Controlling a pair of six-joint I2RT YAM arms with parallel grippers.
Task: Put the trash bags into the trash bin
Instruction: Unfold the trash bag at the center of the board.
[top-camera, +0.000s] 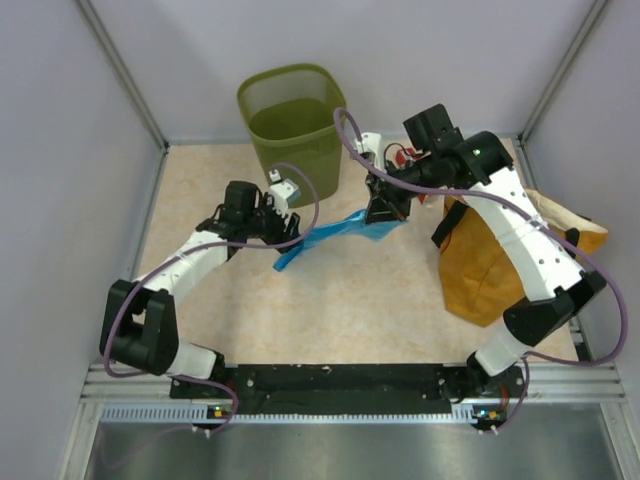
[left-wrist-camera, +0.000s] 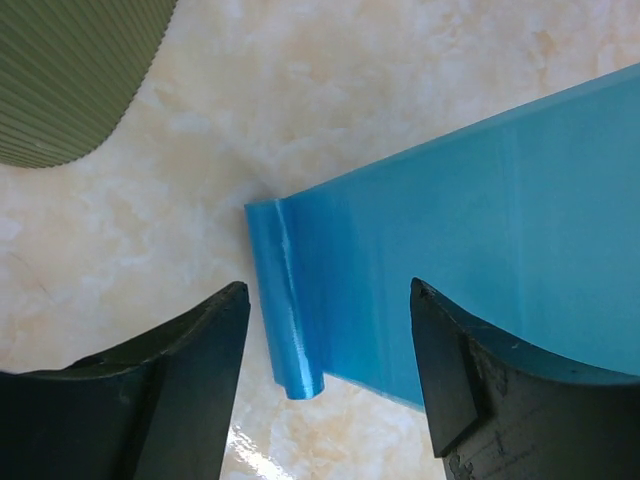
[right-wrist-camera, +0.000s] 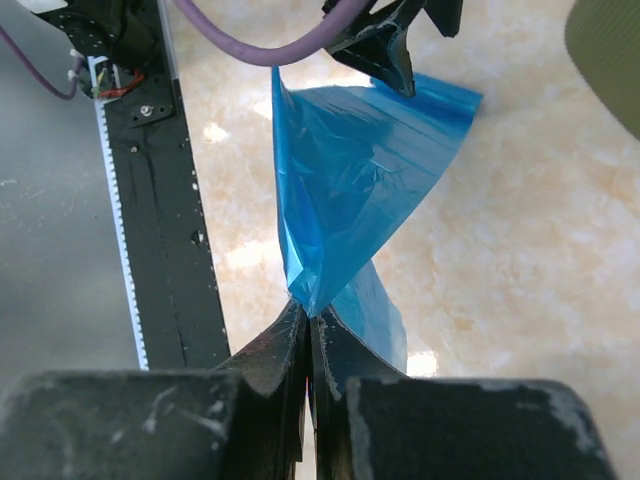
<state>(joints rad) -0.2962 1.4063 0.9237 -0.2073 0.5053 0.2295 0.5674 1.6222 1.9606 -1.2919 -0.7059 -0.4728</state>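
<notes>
A thin translucent light-blue plastic film trash bag (top-camera: 335, 238) hangs stretched above the middle of the bench, not in the bin, pulled out into a long crinkled band between the two arms. The right gripper (right-wrist-camera: 308, 315) is pinched tight on one gathered corner of the bag, its black jaws pressed together on the film. At the other end, the left gripper (left-wrist-camera: 328, 290) stands wide, its two black fingers apart with the bag's rolled edge (left-wrist-camera: 290, 300) lying in the gap between them; whether either finger touches the film cannot be told.

The olive-green ribbed plastic trash bin (top-camera: 300, 150) stands upright at the far edge of the bench, just beyond the left gripper. A mustard-orange sack (top-camera: 490, 270) sits by the right edge, partly behind the right arm. The beige marble-patterned bench top (top-camera: 350, 310) shows beneath the bag.
</notes>
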